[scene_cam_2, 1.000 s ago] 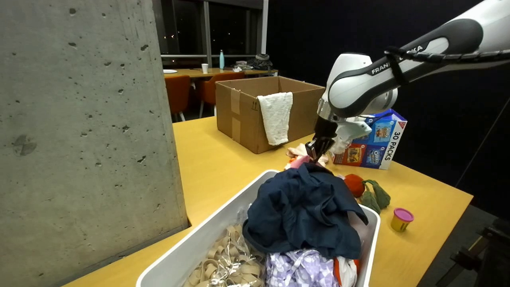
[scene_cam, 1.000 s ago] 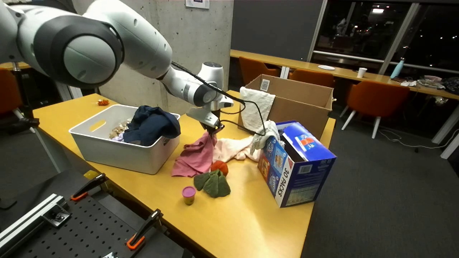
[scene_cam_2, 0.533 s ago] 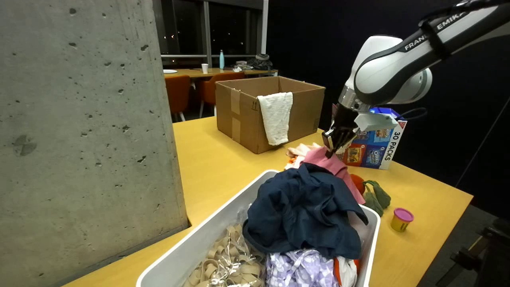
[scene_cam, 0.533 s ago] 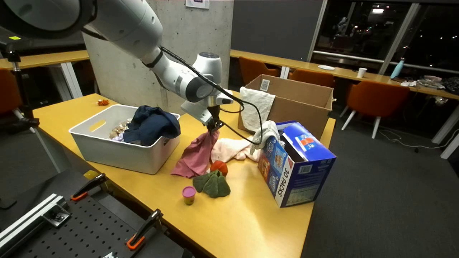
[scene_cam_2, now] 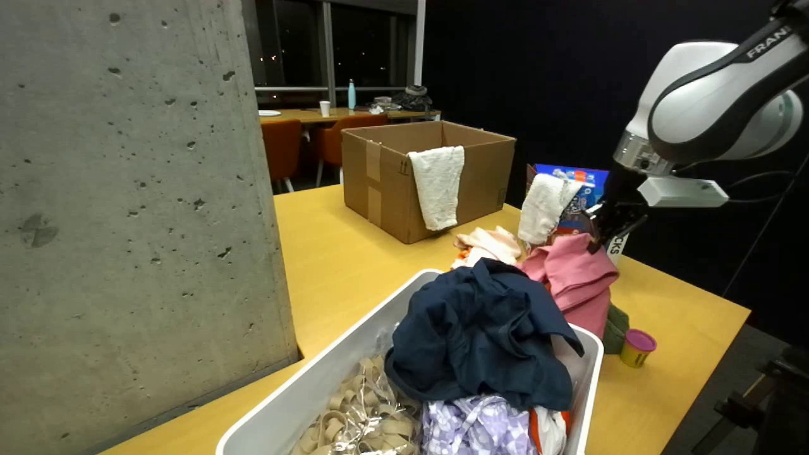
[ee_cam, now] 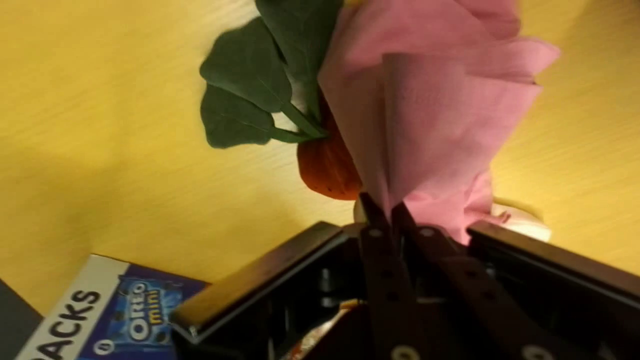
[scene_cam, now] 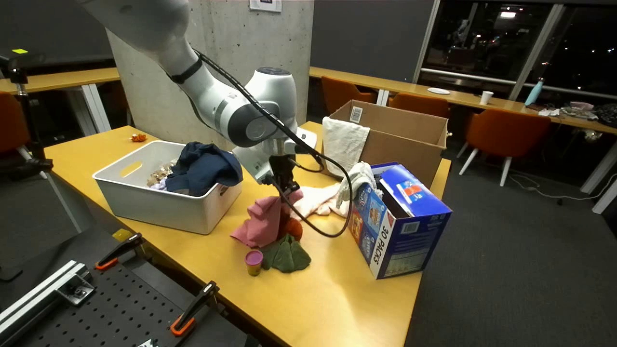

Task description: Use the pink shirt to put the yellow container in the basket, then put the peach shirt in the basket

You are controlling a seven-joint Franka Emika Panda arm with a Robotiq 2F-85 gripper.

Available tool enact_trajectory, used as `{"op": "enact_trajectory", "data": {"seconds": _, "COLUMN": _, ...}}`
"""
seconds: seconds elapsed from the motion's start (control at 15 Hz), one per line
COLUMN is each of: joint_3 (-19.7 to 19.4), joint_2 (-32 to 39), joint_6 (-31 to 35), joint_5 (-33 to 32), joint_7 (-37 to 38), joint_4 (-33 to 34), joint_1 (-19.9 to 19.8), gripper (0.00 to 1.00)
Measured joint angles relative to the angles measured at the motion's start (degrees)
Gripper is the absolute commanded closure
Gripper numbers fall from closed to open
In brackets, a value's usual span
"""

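The pink shirt (scene_cam: 260, 224) hangs from my gripper (scene_cam: 290, 189), its lower part on the table, as both exterior views show (scene_cam_2: 578, 278). In the wrist view the fingertips (ee_cam: 382, 205) are shut on a fold of the pink shirt (ee_cam: 430, 115). The yellow container (scene_cam: 253, 268) with a purple lid stands upright just in front of the shirt; it also shows in an exterior view (scene_cam_2: 634, 356). The peach shirt (scene_cam: 315, 198) lies crumpled behind the pink shirt, also in an exterior view (scene_cam_2: 490, 246). The basket (scene_cam: 159, 212) stands beside them, its rim near the shirt (scene_cam_2: 595, 379).
The basket holds a dark blue cloth (scene_cam: 205, 168) and bagged items (scene_cam_2: 363, 411). An orange plush (ee_cam: 330, 167) with green leaves (scene_cam: 289, 255) lies against the pink shirt. A blue snack box (scene_cam: 409, 241) with a white cloth and a brown cardboard box (scene_cam: 400, 154) stand nearby.
My gripper has moved toward the yellow container, carrying the lifted pink shirt with it. The shirt now bunches up over part of the orange plush. The green leaves shifted slightly toward the table's front.
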Motion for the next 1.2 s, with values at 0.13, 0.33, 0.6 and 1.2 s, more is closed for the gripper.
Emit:
{"op": "enact_trajectory", "data": {"seconds": 0.13, "joint_3": -1.62, "joint_2": -4.48, "joint_6": 1.26, "joint_5": 0.0, "joint_7": 0.83, "joint_4": -6.43, "joint_1": -0.21, "gripper": 0.99}}
{"op": "enact_trajectory", "data": {"seconds": 0.33, "joint_3": -3.29, "joint_2": -9.95, "joint_6": 2.91, "joint_5": 0.0, "joint_7": 2.06, "joint_4": -14.54, "joint_1": -0.39, "gripper": 0.99}}
{"op": "enact_trajectory", "data": {"seconds": 0.6, "joint_3": -4.32, "joint_2": -12.68, "joint_6": 3.53, "joint_5": 0.0, "joint_7": 3.24, "joint_4": -19.18, "joint_1": -0.66, "gripper": 0.99}}
{"op": "enact_trajectory", "data": {"seconds": 1.2, "joint_3": -4.23, "joint_2": -15.25, "joint_6": 4.34, "joint_5": 0.0, "joint_7": 7.93, "joint_4": -24.95, "joint_1": 0.26, "gripper": 0.69}}
